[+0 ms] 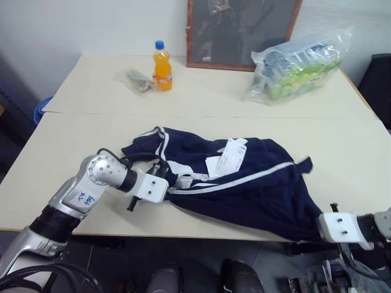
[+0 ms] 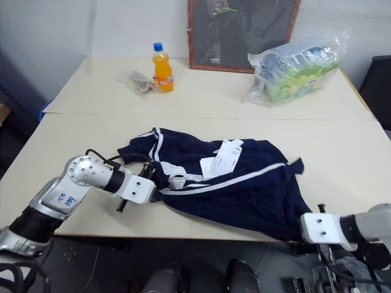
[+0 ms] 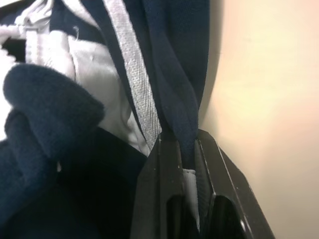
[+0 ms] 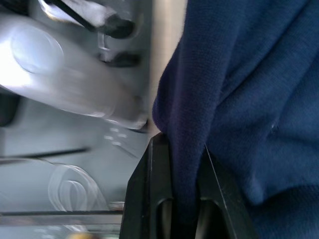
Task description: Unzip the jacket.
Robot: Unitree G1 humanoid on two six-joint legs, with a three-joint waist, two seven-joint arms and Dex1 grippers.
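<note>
Head views: jacket (image 1: 244, 183) crumpled mid-table (image 1: 73, 152), hem trailing off the edge at 5 o'clock.

Left wrist view: left gripper (image 3: 187, 149) clenched on the striped front edge.

Right wrist view: right gripper (image 4: 184, 149) clenched on the navy hem.

Step, judged: spreading it taut; next needs the zipper pull located.

Two cream tables (image 1: 73, 152) against a white wall (image 1: 91, 24).

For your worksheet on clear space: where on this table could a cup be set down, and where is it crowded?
Free: the table left of the jacket, the right side past it, and the strip between bottle and bag of goods. Crowded: the front middle, where both grippers pinch the jacket.
</note>
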